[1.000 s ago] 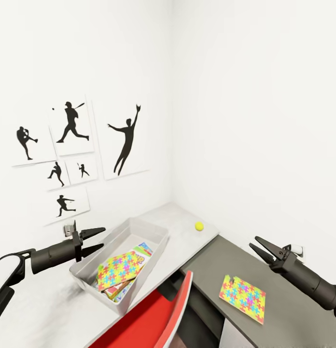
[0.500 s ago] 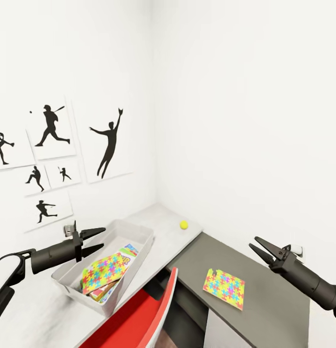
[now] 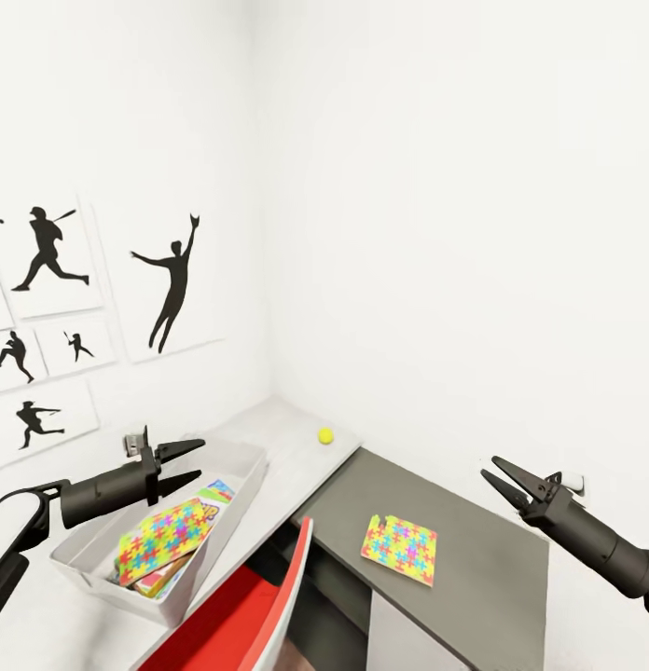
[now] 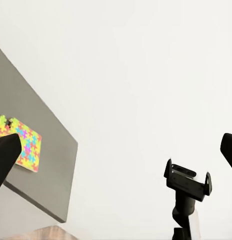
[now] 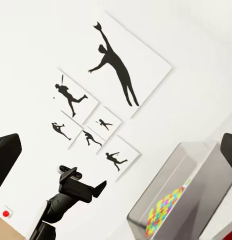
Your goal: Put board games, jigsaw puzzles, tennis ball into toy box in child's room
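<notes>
View panned right | toy box (image 3: 233,494) shifted left | hands (image 3: 180,463) unchanged

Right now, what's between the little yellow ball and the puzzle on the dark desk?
Nothing: in the head view only bare tabletop lies between the tennis ball and the jigsaw puzzle.

A white wall takes up most of the left wrist view. A jigsaw puzzle (image 4: 25,146) of yellow, blue, green and pink pieces lies flat on a dark grey counter (image 4: 48,165), near its edge. Two dark fingers (image 4: 5,157) of the left claw stand wide apart at the frame's sides. Beyond them, the right claw (image 4: 187,181) hangs against the wall, spread apart.
</notes>
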You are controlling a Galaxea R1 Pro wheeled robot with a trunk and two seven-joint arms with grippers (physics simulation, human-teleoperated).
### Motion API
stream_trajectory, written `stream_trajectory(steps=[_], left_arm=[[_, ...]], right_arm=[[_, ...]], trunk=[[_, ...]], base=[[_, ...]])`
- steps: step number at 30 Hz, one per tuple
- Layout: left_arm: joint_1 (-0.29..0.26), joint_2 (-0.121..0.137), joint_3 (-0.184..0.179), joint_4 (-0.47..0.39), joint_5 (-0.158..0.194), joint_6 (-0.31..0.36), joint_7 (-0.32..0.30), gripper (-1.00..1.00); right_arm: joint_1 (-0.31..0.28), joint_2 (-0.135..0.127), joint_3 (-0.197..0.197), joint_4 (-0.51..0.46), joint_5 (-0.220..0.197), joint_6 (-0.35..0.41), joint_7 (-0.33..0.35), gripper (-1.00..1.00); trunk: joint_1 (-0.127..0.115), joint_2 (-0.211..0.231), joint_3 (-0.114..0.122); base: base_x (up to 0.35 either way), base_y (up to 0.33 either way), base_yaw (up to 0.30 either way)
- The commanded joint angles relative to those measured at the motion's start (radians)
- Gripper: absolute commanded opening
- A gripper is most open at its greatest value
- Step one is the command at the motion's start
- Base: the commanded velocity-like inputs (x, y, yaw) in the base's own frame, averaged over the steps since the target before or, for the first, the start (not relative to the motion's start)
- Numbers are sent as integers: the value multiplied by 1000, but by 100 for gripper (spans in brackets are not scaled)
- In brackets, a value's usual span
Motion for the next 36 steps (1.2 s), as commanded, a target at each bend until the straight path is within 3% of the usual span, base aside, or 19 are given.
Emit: stream_trajectory(steps=[1,23,36], left_arm=[[0,0,1,0,-10,3,-11,100],[0,0,0,0,-12,3,-10,100],[0,-3,0,0,-12,3,-10,100]], right_arm=[[-1,0,-1,1,1,4,3,100],[-1,0,1,2,1,-16,2,100],[-1,0,2,9,0,-31,2,100]], trunk=[[0,-1,1],[0,-1,27],[0,-1,43]], base=[[-1,-82,-209],[0,-100,-209],[0,-222,-209]])
